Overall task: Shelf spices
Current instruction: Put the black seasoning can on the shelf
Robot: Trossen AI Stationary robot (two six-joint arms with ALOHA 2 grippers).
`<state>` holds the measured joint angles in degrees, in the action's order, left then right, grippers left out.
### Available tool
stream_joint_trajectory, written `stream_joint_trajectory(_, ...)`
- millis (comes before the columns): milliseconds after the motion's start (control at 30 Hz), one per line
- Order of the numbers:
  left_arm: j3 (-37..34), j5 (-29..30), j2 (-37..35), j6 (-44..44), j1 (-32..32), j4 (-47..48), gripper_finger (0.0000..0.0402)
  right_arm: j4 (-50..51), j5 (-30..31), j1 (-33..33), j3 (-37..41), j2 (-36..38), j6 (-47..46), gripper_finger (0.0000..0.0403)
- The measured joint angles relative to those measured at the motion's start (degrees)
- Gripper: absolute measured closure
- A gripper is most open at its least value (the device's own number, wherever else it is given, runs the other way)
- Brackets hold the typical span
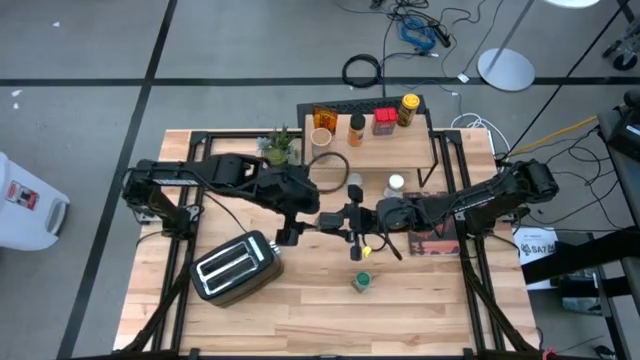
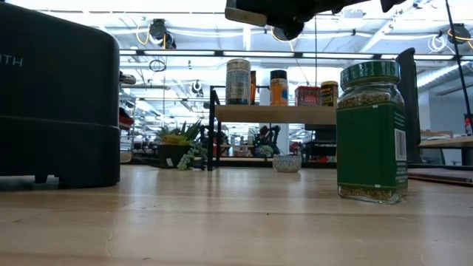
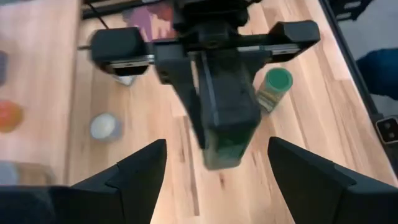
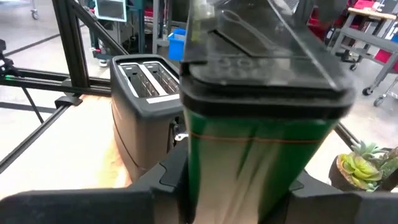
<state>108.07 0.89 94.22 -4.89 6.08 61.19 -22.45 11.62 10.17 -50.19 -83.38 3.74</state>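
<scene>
My right gripper hangs above the table's middle, shut on a green spice bottle with a black cap. My left gripper faces it from the left, open. Its two fingers are above the bottle, still short of it. The shelf at the far edge carries several spices. A green-lidded jar stands on its base on the near part of the table, and two white-capped jars stand in front of the shelf. My right gripper pinches the bottle's green body between its two fingers, which reach roughly level from the table's right and lie across the upright bottle. The black cap end points up. The bottle is lifted clear of the table.
A black toaster stands near left, a small potted plant beside the shelf's left end, and a dark red flat pack lies under my right arm. Bare wood shows along the near edge.
</scene>
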Motion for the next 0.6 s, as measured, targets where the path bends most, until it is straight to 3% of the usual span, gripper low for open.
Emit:
stream_joint_trajectory(367,0.00,1.06,3.72,-1.46,0.44,-1.74,0.0110,-1.27,-1.22,0.04,0.02,-3.55,-1.99,0.0294)
stream_joint_trajectory(600,0.02,0.98,7.01,-1.55,0.44,-2.06,0.0088,-1.01,-2.83,0.04,-0.97,-3.56,-1.14,0.0294)
